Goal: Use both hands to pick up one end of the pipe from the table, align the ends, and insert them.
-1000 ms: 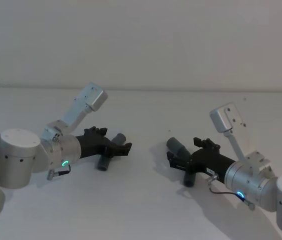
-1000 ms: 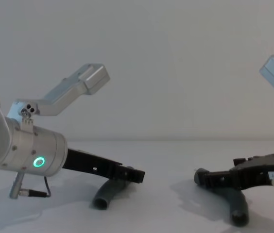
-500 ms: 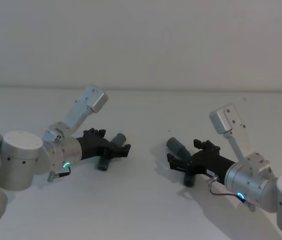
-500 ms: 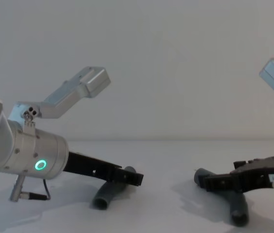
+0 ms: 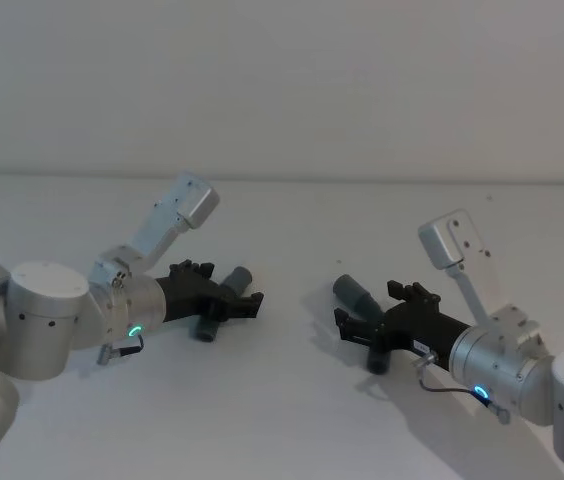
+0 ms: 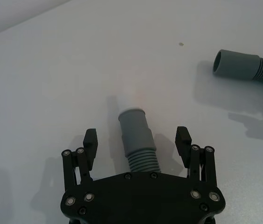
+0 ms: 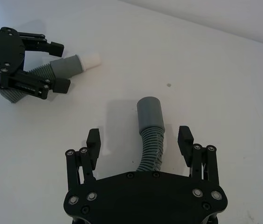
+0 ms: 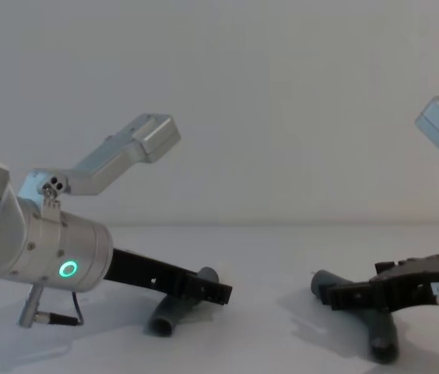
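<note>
The pipe lies on the white table (image 5: 292, 420) as two dark-grey ribbed pieces. My left gripper (image 5: 230, 290) is open, low over the left piece (image 5: 208, 322), which lies between its fingers (image 6: 89, 142). That piece's grey collar (image 6: 135, 133) with a pale tip points away from the gripper (image 6: 137, 140). My right gripper (image 5: 362, 308) is also open and straddles the right piece (image 7: 151, 128), whose round end (image 5: 348, 289) points toward the left arm. In the chest view both grippers (image 8: 218, 292) (image 8: 330, 294) sit close to the table with the pieces (image 8: 171, 318) (image 8: 380, 333) under them.
A plain pale wall (image 5: 282, 80) stands behind the table. A strip of bare table (image 5: 297, 300) separates the two pieces. Each arm's silver wrist camera housing (image 5: 192, 198) (image 5: 454, 238) sticks up above its gripper.
Both grippers have sunk slightly toward the table. Their fingers stay open and the pipe pieces have not moved.
</note>
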{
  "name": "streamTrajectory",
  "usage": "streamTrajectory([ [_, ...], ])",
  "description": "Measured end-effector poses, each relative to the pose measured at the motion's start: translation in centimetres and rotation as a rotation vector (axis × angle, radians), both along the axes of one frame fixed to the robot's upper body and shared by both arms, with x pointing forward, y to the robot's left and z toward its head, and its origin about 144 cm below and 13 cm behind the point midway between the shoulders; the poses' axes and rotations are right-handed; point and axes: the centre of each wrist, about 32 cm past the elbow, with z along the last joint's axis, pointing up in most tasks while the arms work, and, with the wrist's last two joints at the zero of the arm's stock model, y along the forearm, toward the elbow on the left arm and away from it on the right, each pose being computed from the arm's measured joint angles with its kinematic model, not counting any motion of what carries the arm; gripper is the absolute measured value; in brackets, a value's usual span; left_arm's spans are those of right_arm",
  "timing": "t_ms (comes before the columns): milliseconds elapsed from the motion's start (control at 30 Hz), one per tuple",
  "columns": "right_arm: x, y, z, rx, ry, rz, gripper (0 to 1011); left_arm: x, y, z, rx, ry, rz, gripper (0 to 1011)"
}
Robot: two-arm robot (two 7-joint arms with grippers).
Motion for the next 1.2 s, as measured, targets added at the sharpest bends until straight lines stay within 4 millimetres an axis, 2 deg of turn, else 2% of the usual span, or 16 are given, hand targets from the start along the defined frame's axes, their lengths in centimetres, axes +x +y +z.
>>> streamTrajectory([
  [1200, 1.2, 0.2, -1.3, -0.006, 0.046, -0.023, 1003, 0.3, 0.1, -0.2, 0.007, 0.011, -0.013, 1001],
])
